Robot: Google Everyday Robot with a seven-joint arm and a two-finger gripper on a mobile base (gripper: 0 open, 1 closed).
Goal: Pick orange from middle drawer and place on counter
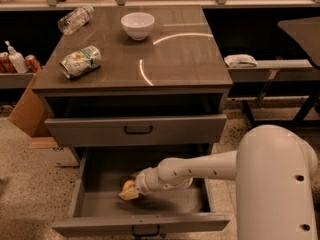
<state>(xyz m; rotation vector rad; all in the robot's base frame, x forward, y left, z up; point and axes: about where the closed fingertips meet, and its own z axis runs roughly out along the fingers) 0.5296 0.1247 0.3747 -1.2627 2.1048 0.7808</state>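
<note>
The middle drawer point(165, 204) is pulled open at the bottom of the grey cabinet. The orange point(128, 185) lies on its floor at the left of centre. My gripper point(130, 191) reaches in from the right, low inside the drawer, and sits right at the orange, with a pale part of it just below the fruit. My white arm point(200, 170) spans the drawer. The counter point(170, 59) is the glossy brown-grey top above, with curved light reflections.
On the counter stand a white bowl point(137, 24), a green-and-orange can point(80, 61) on its side and a clear plastic bottle point(75, 18). A closed drawer front with a black handle point(138, 129) sits above the open drawer. A cardboard box point(27, 109) stands at the left.
</note>
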